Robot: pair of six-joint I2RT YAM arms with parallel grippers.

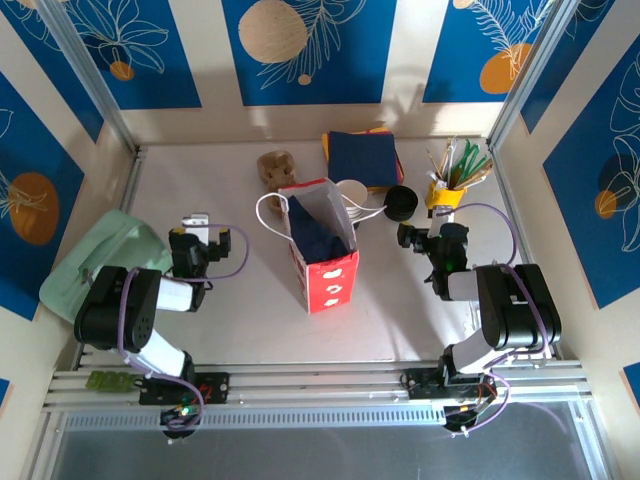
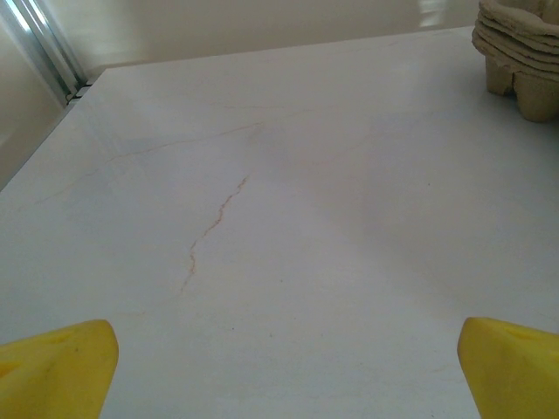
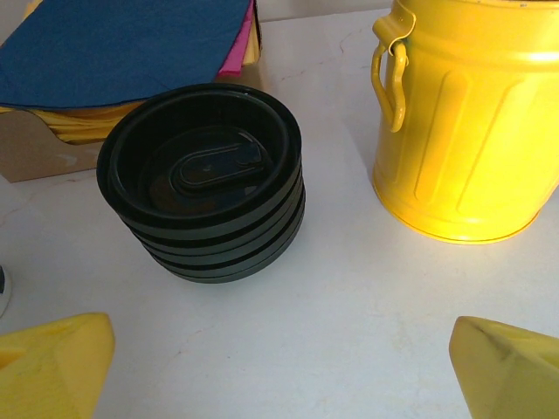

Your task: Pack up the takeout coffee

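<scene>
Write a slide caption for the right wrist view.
Open right tool facing stacked black lids beside a yellow can.

Bag [image 1: 322, 245] mid-table; paper cup [image 1: 352, 192] behind it; lids [image 1: 399, 203] right of cup; can [image 1: 445, 192] right of lids.

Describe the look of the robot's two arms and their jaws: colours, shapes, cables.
The left arm and right arm match: chunky black joint housings, white links between them, thin purple cables looping alongside, and black bases on an aluminium rail. The jaws end in bright yellow wedge-shaped tips.
</scene>
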